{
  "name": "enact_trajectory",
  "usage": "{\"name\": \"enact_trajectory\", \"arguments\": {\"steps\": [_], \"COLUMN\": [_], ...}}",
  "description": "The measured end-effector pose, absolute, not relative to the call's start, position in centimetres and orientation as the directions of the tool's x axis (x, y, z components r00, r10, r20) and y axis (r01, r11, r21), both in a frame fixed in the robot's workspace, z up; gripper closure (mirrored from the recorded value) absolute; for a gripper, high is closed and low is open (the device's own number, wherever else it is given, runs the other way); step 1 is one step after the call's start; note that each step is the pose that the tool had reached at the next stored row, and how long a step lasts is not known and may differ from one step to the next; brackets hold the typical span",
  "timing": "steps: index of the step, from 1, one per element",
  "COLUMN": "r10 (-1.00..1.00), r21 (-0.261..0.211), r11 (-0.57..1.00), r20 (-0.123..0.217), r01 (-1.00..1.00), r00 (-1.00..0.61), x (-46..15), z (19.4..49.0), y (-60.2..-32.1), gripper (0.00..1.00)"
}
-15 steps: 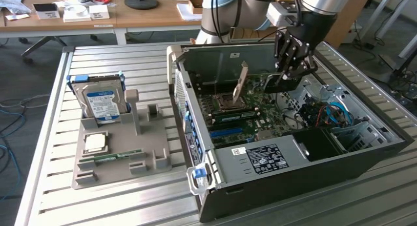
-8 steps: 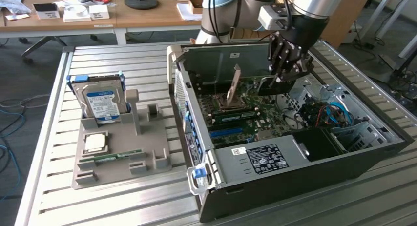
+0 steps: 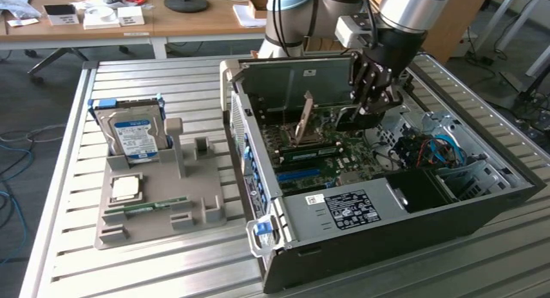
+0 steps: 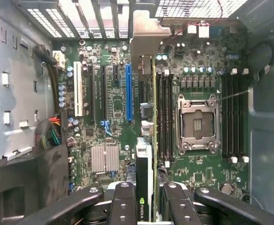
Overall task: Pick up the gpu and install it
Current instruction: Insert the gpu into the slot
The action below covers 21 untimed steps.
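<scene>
Wrist view gives us the best seat: the gripper (image 4: 147, 191) is clamped on the gpu (image 4: 144, 159), dark fingers (image 4: 122, 199) pressing either face of the card. We see it edge-on, its green logo close to the fingers and its silver bracket (image 4: 148, 33) at the far end. So the pick-up half is done, no question. The card hangs over the motherboard (image 4: 111, 117), running parallel to the long blue slot (image 4: 128, 91), and that slot sits bare just beside the card's line (not under it, as far as this angle lets me judge). I call it lifted and brought in, but not seated; the alignment and the push home are what's left. Over in the exterior view, at about two o'clock from the middle, the gripper (image 3: 375, 108) reaches down inside the open computer case (image 3: 481, 201) with the gpu (image 3: 354, 122) a dark slab below it, near the board. Out at nine o'clock, well apart from the action, the grey holder (image 3: 202, 208) carries the hard drive (image 3: 133, 134) and the RAM stick (image 3: 146, 206).
</scene>
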<state>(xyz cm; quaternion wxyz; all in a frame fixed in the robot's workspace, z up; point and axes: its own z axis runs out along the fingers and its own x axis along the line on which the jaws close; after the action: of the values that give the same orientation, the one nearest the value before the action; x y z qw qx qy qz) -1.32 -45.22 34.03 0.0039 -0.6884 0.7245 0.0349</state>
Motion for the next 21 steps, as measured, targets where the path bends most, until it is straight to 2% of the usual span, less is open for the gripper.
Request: {"name": "enact_trajectory", "arguments": {"steps": [21], "r10": [-0.997], "r21": [0.045], "r11": [0.050], "r20": [-0.054], "r01": [-0.998], "r00": [-0.052], "x": [-1.54], "z": [33.01], "y": [-45.64], "gripper": [0.73]}}
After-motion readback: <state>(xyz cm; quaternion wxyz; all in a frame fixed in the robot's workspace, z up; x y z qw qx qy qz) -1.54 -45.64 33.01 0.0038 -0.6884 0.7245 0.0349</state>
